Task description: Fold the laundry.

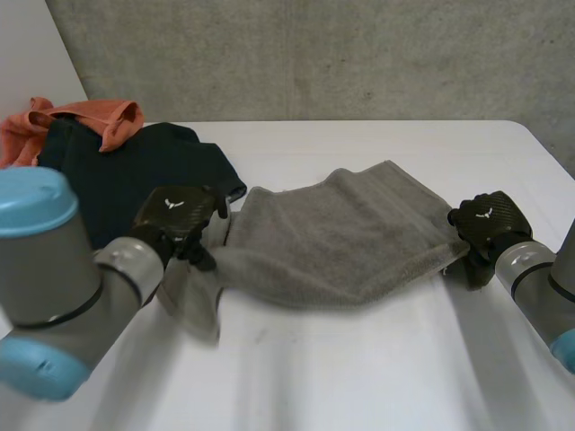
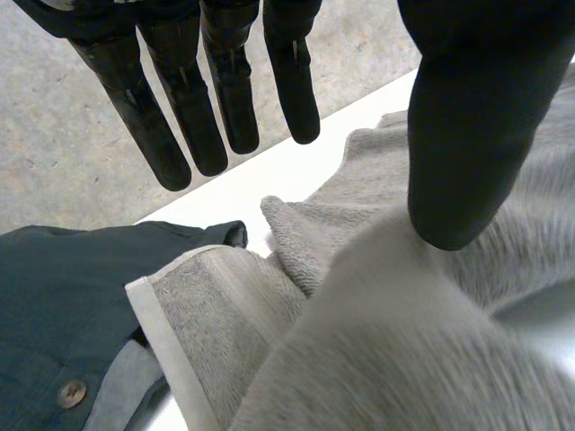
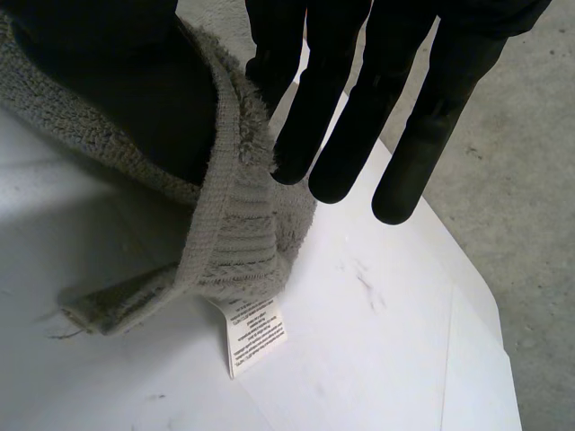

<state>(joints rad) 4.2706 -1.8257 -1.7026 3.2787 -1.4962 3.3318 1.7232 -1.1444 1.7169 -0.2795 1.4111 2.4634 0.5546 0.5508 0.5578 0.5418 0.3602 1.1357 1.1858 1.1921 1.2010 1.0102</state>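
A grey towel (image 1: 341, 233) lies crumpled across the middle of the white table (image 1: 359, 368). My left hand (image 1: 180, 215) hovers at the towel's left end, next to a dark navy shirt. In the left wrist view its fingers (image 2: 225, 90) are straight and its thumb (image 2: 467, 135) stands apart over the towel (image 2: 404, 341), gripping nothing. My right hand (image 1: 490, 224) is at the towel's right corner. In the right wrist view the towel's hemmed edge (image 3: 234, 233) runs between the thumb and the straight fingers (image 3: 359, 108), pinched and lifted off the table. A white care label (image 3: 254, 334) hangs from that corner.
A dark navy shirt (image 1: 135, 171) with a button (image 2: 70, 392) lies at the back left, partly under the towel's left end. An orange cloth (image 1: 81, 121) is bunched behind it. The table's right edge (image 1: 552, 162) is close to my right hand.
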